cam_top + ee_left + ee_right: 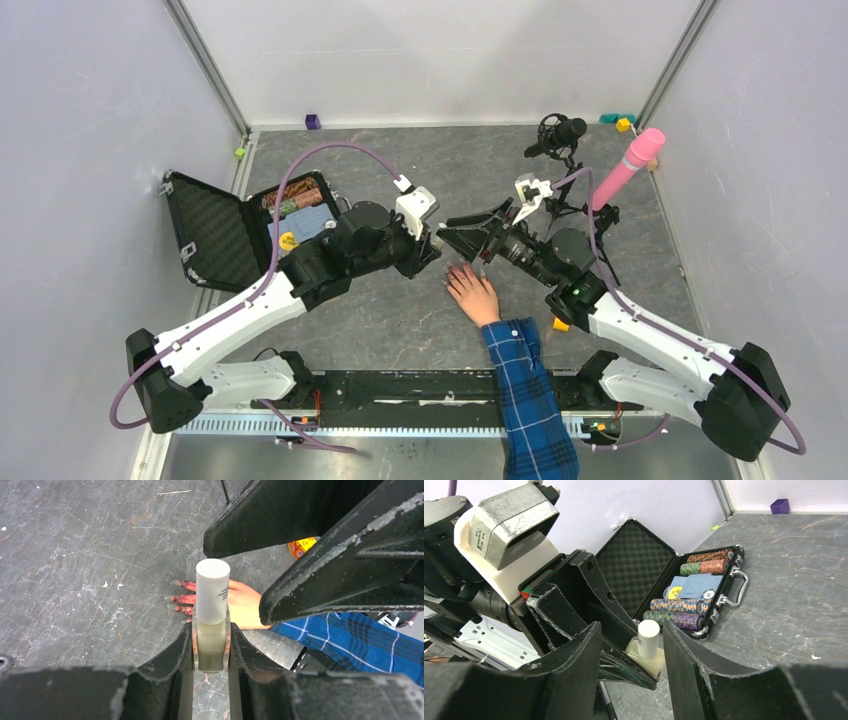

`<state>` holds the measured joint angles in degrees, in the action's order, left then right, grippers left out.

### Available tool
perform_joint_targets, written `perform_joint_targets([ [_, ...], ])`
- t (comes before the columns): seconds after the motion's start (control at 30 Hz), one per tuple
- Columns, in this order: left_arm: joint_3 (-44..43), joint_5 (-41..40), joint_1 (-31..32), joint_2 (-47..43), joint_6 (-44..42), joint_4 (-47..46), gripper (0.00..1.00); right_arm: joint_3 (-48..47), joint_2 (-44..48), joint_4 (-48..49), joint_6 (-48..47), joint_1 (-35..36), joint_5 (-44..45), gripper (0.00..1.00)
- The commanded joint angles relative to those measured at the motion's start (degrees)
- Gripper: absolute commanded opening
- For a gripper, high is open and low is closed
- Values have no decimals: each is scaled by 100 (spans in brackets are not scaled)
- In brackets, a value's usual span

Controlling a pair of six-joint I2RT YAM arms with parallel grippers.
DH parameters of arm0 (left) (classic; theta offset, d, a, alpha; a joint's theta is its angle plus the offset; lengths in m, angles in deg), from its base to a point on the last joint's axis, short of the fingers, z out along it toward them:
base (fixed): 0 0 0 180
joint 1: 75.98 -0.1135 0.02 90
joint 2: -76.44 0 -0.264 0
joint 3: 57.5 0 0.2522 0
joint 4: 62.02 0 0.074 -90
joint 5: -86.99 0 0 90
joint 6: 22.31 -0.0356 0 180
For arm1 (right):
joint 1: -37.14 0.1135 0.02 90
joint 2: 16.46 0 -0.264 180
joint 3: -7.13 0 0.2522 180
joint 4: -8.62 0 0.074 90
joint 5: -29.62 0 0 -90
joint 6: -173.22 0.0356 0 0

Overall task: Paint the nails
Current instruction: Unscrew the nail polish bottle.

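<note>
My left gripper [211, 636] is shut on a small bottle [211, 642] of pale liquid with a white cap [212, 590], held upright above the table. The bottle also shows in the right wrist view [647, 652]. My right gripper [630, 635] is open, one finger on each side of the white cap, not touching it. A pale hand [472, 293] with a blue plaid sleeve [530, 395] lies flat on the table just below both grippers [445, 243]. Its dark-pinkish nails [175, 599] point away from the sleeve; the bottle hides part of the fingers.
An open black case [215, 230] with rolls of poker chips [696, 605] stands at the left. A microphone on a stand [560, 135] and a pink cylinder [630, 165] are at the back right. Small coloured blocks [313, 121] lie along the back wall.
</note>
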<state>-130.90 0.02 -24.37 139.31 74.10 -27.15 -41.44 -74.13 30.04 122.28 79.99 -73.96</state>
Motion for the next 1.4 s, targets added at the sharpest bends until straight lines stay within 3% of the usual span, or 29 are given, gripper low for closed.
perform_joint_targets([
  [0.0,-293,-22,15,8,141,-37,2,-248,-98,388,137,0,-200,51],
  [1.0,-285,110,15,55,9,-23,2,-549,-571,-2,-171,9,-400,30],
  [1.27,-268,56,15,41,9,-25,2,-723,-637,-345,-488,6,-617,0],
  [1.37,-259,206,6,0,-38,-53,2,-812,-555,-703,-857,4,-580,0],
])
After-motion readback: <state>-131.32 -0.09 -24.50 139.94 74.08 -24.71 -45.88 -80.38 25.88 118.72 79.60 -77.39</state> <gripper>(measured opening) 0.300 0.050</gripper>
